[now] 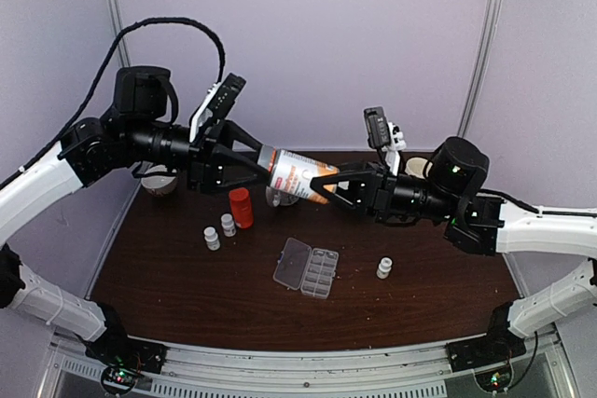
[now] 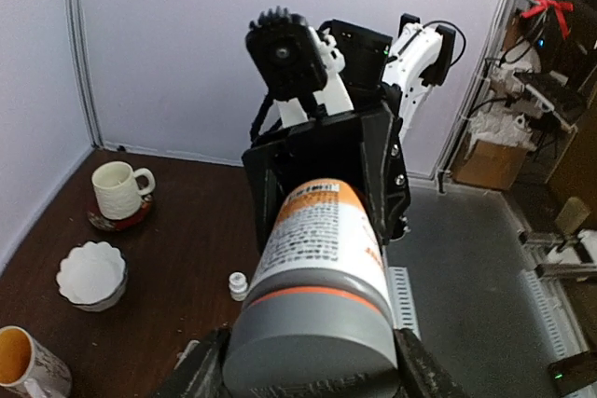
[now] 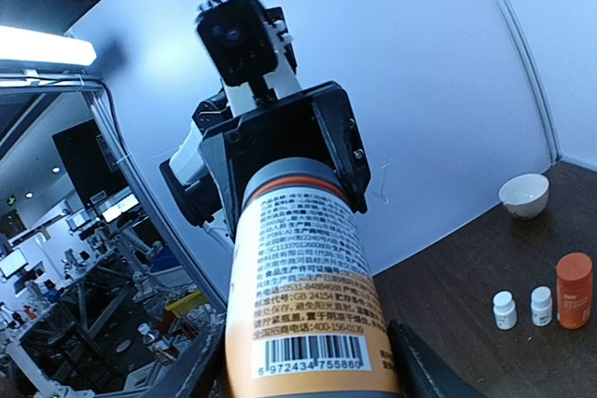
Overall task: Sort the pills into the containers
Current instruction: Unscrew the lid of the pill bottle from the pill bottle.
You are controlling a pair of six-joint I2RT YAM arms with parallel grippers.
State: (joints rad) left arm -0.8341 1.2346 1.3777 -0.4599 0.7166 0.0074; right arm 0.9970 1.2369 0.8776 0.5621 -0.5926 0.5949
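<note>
A large bottle (image 1: 297, 174) with a grey cap and an orange-and-white label hangs level above the table's back half. My left gripper (image 1: 256, 163) is shut on its grey cap (image 2: 312, 342), one finger (image 2: 191, 375) on each side. At the other end, my right gripper (image 1: 326, 184) is shut on the base, near the barcode (image 3: 312, 365). The clear organizer box (image 1: 317, 273) lies on the table below, its lid (image 1: 292, 261) flipped open to the left. No pills can be made out.
An orange bottle (image 1: 241, 207) and two small white bottles (image 1: 213, 238) (image 1: 229, 225) stand left of the box, a third white one (image 1: 384, 268) to its right. A patterned cup (image 1: 280, 198) sits under the held bottle. A white bowl stands at the back left (image 1: 159, 181) and a cup at the back right (image 1: 417, 167).
</note>
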